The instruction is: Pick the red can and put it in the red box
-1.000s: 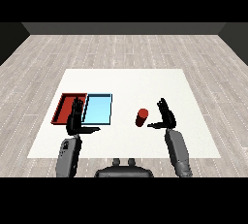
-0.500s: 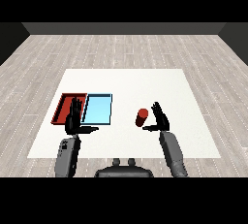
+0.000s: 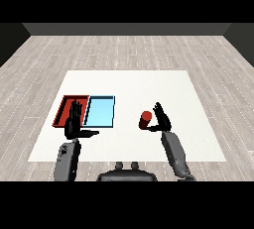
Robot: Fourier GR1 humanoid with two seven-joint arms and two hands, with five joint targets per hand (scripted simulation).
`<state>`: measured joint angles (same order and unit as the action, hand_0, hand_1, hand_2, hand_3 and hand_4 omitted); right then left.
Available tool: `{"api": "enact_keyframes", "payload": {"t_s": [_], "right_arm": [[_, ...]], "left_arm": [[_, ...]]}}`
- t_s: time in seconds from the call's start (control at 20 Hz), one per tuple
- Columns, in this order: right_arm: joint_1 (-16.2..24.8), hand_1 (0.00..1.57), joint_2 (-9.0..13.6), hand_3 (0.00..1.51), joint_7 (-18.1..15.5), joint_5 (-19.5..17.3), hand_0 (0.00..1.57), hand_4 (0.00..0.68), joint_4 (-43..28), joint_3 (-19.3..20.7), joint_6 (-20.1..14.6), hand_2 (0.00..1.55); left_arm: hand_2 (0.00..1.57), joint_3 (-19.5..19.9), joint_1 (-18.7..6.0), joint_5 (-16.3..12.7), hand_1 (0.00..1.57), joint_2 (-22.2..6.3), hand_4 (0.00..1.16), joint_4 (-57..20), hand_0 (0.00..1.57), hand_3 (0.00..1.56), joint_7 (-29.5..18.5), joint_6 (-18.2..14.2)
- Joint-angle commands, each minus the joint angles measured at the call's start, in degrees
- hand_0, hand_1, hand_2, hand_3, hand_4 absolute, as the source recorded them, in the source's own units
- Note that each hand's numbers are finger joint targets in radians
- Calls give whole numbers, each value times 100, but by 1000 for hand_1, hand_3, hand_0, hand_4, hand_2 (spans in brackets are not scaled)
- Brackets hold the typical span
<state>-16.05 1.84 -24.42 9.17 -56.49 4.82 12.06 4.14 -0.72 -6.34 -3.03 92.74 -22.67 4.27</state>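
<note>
The red can (image 3: 145, 120) stands upright on the white table (image 3: 134, 89), right of the trays. My right hand (image 3: 161, 119) is directly to the can's right, fingers straight and raised, thumb reaching under toward the can; it is close to the can or just touching it, without curling round it. The red tray (image 3: 66, 106) lies at the left, the light blue tray (image 3: 101, 110) beside it on the right. My left hand (image 3: 74, 123) hovers open in front of the red tray, fingers upright and thumb pointing right, covering part of the tray's near edge.
Both forearms enter from the lower corners. The table's near edge runs under the forearms. Grey plank floor surrounds the table.
My right hand has slid left, closing the gap to the red can. The can has stayed in place; the left hand has drifted slightly left.
</note>
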Motion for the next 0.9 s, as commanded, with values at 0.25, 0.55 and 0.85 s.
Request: {"api": "enact_keyframes", "payload": {"t_s": [0.25,0.55,0.85], "right_arm": [[-116,0,-179,0,-669,118,0,0,728,-319,-92,0],[-691,0,-181,0,-109,486,0,0,731,-660,-502,0],[-1235,0,-82,0,-505,315,0,0,1737,-258,-115,0]], "left_arm": [[0,-263,-194,285,0,242,0,-196,0,0,-18,-274],[0,-126,68,182,0,125,0,-39,0,0,-175,-143],[0,-370,-96,286,0,292,0,-180,0,0,-252,-400]]}}
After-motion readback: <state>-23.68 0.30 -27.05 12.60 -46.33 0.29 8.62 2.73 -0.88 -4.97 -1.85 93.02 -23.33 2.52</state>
